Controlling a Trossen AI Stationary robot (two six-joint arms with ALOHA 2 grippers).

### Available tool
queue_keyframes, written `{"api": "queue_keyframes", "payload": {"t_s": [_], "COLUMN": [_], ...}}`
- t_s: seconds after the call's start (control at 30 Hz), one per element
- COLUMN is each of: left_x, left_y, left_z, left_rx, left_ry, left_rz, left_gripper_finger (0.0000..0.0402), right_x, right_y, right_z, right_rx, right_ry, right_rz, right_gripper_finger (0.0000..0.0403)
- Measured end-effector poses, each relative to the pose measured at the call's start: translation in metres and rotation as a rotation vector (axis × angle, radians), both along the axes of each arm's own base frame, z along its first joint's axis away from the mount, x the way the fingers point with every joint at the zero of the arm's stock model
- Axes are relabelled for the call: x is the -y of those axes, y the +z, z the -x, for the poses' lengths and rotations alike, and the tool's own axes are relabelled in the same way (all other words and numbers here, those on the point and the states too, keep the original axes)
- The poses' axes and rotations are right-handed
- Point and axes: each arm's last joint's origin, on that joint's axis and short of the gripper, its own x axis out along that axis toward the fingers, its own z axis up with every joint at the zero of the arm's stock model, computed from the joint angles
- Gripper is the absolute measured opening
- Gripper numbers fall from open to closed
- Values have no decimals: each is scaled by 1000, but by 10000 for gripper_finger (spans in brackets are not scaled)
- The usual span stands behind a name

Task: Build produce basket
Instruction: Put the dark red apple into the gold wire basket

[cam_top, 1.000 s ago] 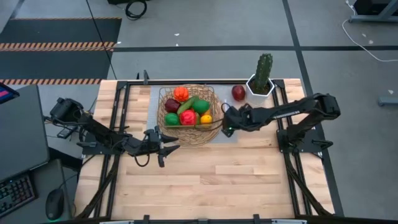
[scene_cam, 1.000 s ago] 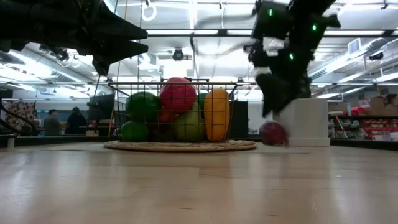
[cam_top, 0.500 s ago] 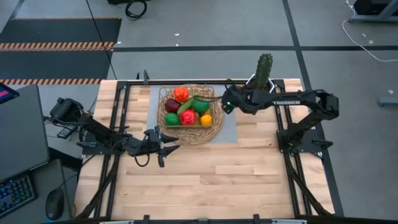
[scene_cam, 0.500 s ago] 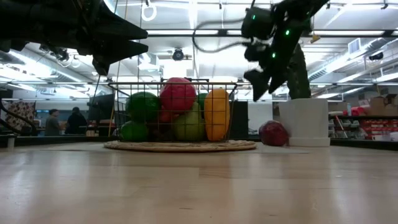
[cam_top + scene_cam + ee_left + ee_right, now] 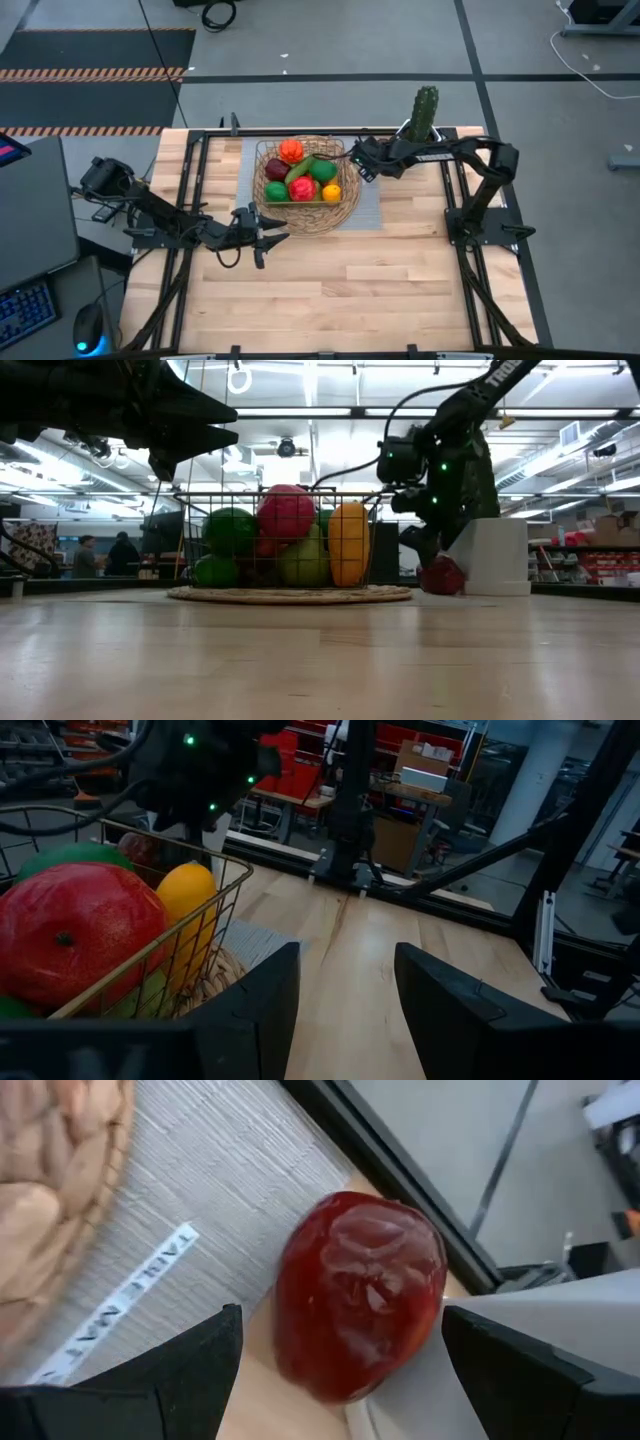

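My right end effector (image 5: 366, 163) hangs low over the table's far side, just beside the round tan wicker basket (image 5: 345, 213), between it and the white hexagonal pot (image 5: 493, 556). Its two dark fingers (image 5: 150, 1375) stand wide apart with a dark red, wrinkled toy fruit (image 5: 358, 1306) between them. I cannot see either finger touching the fruit, so I hold nothing yet. The fruit rests on the pale wooden table (image 5: 400, 280) at the edge of a grey woven mat (image 5: 215, 1190), right against the white pot.

My left end effector (image 5: 268, 240) waits on the near side of the basket, fingers (image 5: 250, 1010) partly open and empty, pointing across the bare wood past the basket's rim.

On the grey mat beside the basket, black lettering (image 5: 115, 1308) runs along the edge. It appears reversed and I cannot read it with confidence.

The basket sits on the mat, and its wire centre cage (image 5: 290, 500) already carries produce: a large red fruit (image 5: 302, 188), a green one (image 5: 277, 191), a yellow-orange one (image 5: 331, 190), an orange one (image 5: 291, 150), a dark purple one (image 5: 276, 168), a cucumber (image 5: 303, 167) and another green piece (image 5: 323, 170). A tall green cactus (image 5: 425, 112) rises from the white pot just to the right of the dark red fruit, crowding my right end effector on that side, with the basket's woven rim close on the other.
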Motion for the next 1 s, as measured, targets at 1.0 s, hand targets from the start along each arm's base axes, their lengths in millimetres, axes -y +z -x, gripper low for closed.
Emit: {"api": "queue_keyframes", "payload": {"t_s": [1.0], "left_x": [0], "left_y": [0], "left_z": [0], "left_rx": [-2], "left_ry": [0], "left_rz": [-5], "left_gripper_finger": [172], "right_x": [22], "right_y": [-23], "right_z": [-2], "right_rx": [-21], "right_ry": [-71], "right_rz": [40], "right_gripper_finger": [348]}}
